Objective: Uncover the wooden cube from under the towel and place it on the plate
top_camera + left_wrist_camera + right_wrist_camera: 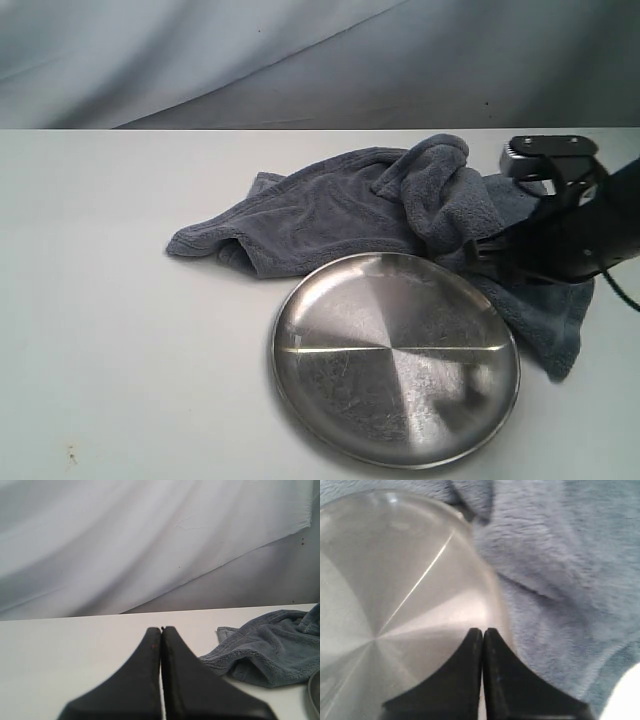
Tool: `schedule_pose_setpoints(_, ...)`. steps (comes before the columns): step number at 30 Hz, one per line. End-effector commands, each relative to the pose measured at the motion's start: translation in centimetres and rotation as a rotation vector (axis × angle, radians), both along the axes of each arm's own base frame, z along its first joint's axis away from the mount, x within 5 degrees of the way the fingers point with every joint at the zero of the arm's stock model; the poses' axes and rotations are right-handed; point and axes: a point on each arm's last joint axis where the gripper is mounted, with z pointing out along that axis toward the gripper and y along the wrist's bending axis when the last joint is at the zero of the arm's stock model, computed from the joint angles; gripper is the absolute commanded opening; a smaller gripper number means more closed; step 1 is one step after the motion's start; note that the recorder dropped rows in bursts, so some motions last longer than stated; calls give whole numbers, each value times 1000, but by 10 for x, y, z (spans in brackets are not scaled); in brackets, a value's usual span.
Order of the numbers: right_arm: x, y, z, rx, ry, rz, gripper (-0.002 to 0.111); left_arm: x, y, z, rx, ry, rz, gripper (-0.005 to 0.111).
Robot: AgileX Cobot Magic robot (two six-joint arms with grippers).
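The dark blue-grey towel [330,205] lies bunched on the table behind the round silver plate [390,360], with one corner trailing down the plate's right side. The wooden cube is hidden. My right gripper [472,255] hangs over the towel at the plate's back right rim. In the right wrist view this gripper [482,630] is shut and empty, its tips above the edge of the plate [395,580] beside the towel [560,580]. My left gripper [161,629] is shut with nothing in it, over bare table, and the towel [270,650] lies off to one side.
The white table [120,330] stretches to the left of the plate and towel. A pale draped backdrop [300,60] stands behind the table. The left arm is outside the exterior view.
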Motion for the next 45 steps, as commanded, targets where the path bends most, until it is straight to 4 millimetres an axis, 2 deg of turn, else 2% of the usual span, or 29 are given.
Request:
schedule_pose_setpoints(1, 14, -35, 4, 14, -69, -149, 0, 0, 0, 0, -6, -10, 3, 0)
schedule_pose_setpoints(4, 24, -57, 6, 26, -134, -248, 0, 0, 0, 0, -6, -10, 3, 0)
schedule_pose_setpoints(7, 41, -69, 13, 46, -186, -325, 0, 0, 0, 0, -6, -10, 3, 0)
schedule_pose_setpoints(13, 93, -63, 23, 48, -155, -294, 0, 0, 0, 0, -6, -10, 3, 0)
schedule_pose_setpoints(17, 124, -54, 15, 61, -93, -274, 0, 0, 0, 0, -6, -10, 3, 0)
schedule_pose_setpoints(20, 129, -48, 2, 32, -25, -205, 0, 0, 0, 0, -6, -10, 3, 0)
schedule_pose_setpoints(23, 129, -47, 0, 41, -23, -210, 0, 0, 0, 0, -6, -10, 3, 0)
schedule_pose_setpoints(34, 119, -46, 23, 41, -33, -157, 2, 0, 0, 0, -6, -10, 3, 0)
schedule_pose_setpoints(36, 114, -46, 28, 38, -10, -138, 9, 0, 0, 0, -6, -10, 3, 0)
schedule_pose_setpoints(39, 108, -46, 33, 34, 6, -118, 25, 0, 0, 0, -6, -10, 3, 0)
schedule_pose_setpoints(43, 105, -46, 30, 21, 48, -103, 48, 0, 0, 0, -6, -10, 3, 0)
schedule_pose_setpoints(45, 103, -46, 26, 18, 64, -104, 54, 0, 0, 0, -6, -10, 3, 0)
